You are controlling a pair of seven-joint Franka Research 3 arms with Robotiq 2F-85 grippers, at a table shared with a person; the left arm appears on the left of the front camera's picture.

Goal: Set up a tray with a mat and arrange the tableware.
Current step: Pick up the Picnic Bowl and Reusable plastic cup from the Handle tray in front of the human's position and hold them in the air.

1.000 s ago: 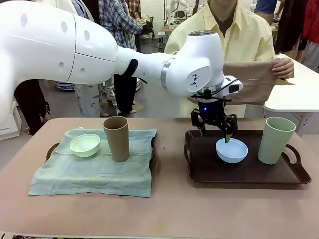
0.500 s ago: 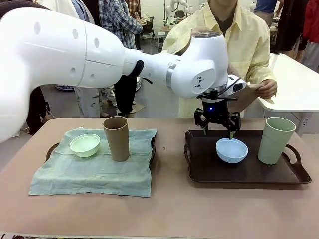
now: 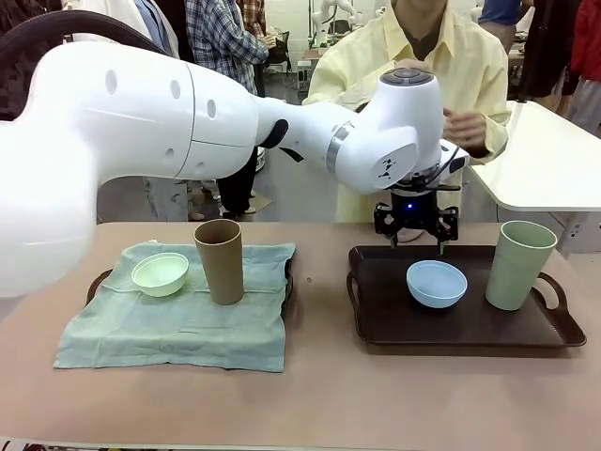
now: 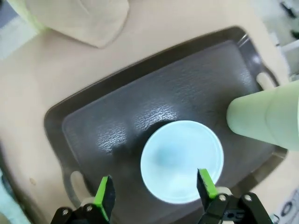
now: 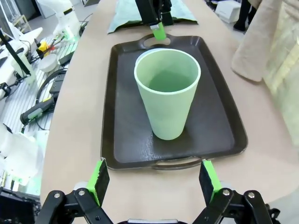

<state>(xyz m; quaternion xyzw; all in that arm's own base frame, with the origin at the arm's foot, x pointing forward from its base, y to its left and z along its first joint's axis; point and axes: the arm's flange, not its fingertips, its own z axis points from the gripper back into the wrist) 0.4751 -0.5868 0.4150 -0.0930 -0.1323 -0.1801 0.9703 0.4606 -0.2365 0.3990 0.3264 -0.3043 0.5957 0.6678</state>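
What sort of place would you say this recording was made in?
Probably a robotics lab or shared workshop: a large white robot arm reaches over the table, other people stand about behind it, and cables and gear lie beside it.

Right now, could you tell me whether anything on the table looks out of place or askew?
Nothing is spilled or tipped. The green mat hangs rumpled past the front edge of the left tray onto the table. The light blue bowl and sage tumbler stand on the bare right tray, no mat beneath.
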